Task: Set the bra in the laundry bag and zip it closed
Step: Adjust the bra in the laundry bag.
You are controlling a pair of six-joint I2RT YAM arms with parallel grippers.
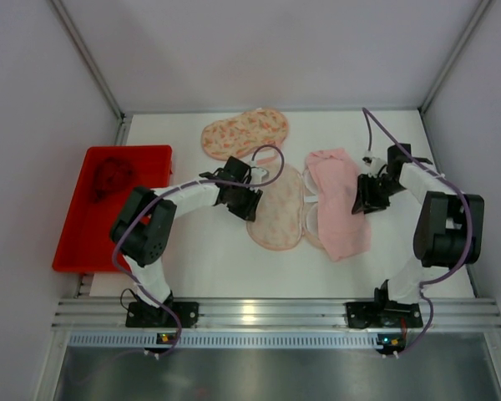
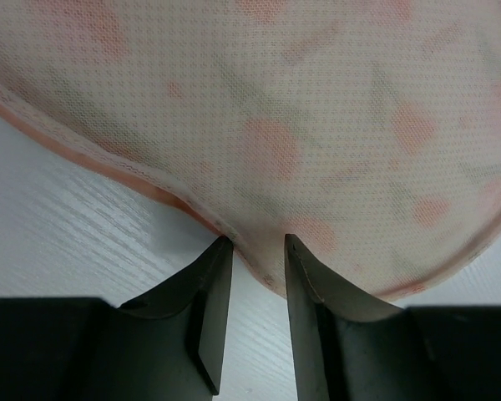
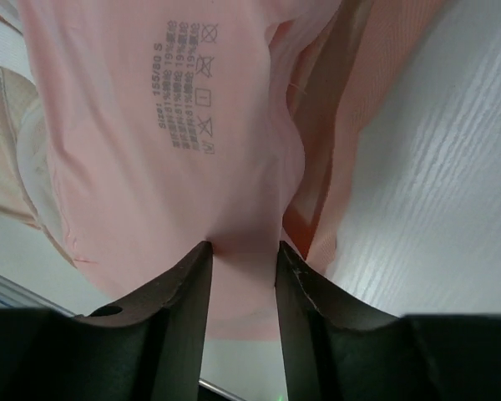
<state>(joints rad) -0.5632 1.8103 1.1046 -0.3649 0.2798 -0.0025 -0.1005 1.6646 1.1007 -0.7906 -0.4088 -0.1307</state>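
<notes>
Reaching inward, left tool [image 1: 252, 203] pinches laundry bag [image 1: 277, 209]; right tool [image 1: 363, 200] pinches bra [image 1: 338, 200].

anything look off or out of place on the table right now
Nothing looks damaged or spilled. The pink bra lies spread on the open floral laundry bag. A dark garment sits bunched in the red bin at left.
</notes>
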